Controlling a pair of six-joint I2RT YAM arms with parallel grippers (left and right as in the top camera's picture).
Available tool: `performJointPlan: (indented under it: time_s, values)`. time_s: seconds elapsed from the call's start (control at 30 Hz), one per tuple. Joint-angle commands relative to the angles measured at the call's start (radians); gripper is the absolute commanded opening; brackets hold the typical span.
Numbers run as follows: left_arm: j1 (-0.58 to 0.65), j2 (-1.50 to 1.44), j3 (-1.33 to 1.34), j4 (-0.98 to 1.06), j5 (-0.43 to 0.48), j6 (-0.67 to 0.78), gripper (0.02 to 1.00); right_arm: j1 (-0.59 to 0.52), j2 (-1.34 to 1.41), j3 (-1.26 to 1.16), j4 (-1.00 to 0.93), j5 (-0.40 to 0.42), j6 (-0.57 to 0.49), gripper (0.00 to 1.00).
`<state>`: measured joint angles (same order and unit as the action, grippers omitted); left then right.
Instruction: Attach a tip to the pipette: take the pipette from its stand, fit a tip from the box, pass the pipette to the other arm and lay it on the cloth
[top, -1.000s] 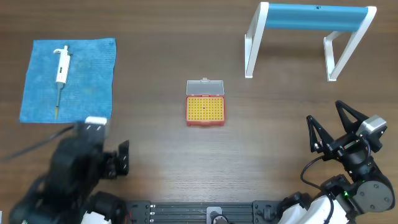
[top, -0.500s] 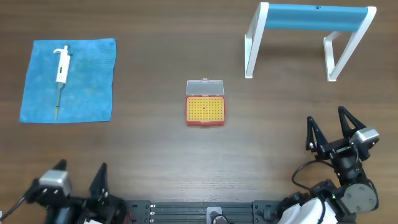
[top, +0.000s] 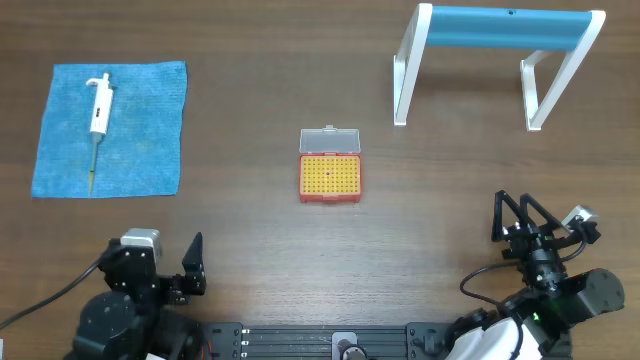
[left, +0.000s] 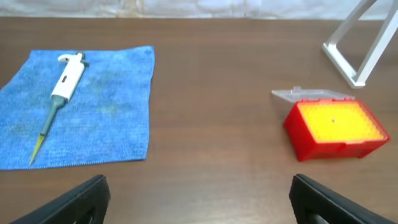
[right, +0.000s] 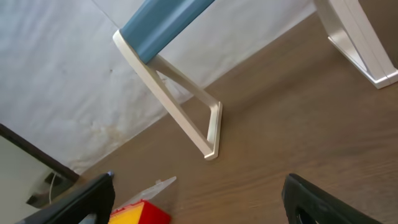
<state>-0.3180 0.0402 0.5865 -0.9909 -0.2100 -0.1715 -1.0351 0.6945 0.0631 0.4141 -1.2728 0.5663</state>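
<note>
The white pipette (top: 97, 112) with a yellowish tip lies on the blue cloth (top: 130, 150) at the far left; it also appears in the left wrist view as the pipette (left: 66, 78) on the cloth (left: 106, 115). The red tip box (top: 331, 175), lid open, sits mid-table. My left gripper (top: 167, 264) is high by its base, open and holding nothing, well short of the cloth. My right gripper (top: 540, 222) stands open and holds nothing near the right base. The blue-and-white stand (top: 500, 30) at the back right carries nothing.
In the left wrist view the tip box (left: 336, 127) is off to one side, with a leg of the stand (left: 360, 50) beyond it. The right wrist view faces the stand (right: 168, 25) and a corner of the tip box (right: 140, 214). Bare wood lies between cloth, box and stand.
The left arm has stayed near its base, its gripper now pointing across the table. The right gripper has sunk a little toward the bottom edge and turned.
</note>
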Motion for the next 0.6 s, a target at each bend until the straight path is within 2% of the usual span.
performJointPlan:
  time_s: [0.03, 0.3, 0.4, 0.5, 0.6]
  values:
    - [-0.003, 0.003, -0.007, -0.029, -0.022, 0.016, 0.936, -0.004, -0.004, 0.002, -0.002, -0.002, -0.011, 0.869]
    - [0.013, 0.003, -0.013, -0.037, -0.022, 0.016, 0.936, -0.004, -0.004, 0.002, -0.002, -0.002, -0.011, 0.869]
    - [0.088, 0.003, -0.014, -0.046, -0.022, 0.016, 0.934, -0.004, -0.004, 0.001, -0.002, -0.002, -0.011, 0.869]
    - [0.231, 0.002, -0.016, -0.049, -0.022, 0.016, 0.936, -0.004, -0.004, 0.002, -0.002, -0.002, -0.011, 0.869]
    - [0.273, -0.007, -0.016, -0.053, -0.023, 0.016, 0.936, -0.004, -0.004, 0.002, -0.002, -0.002, -0.011, 0.869]
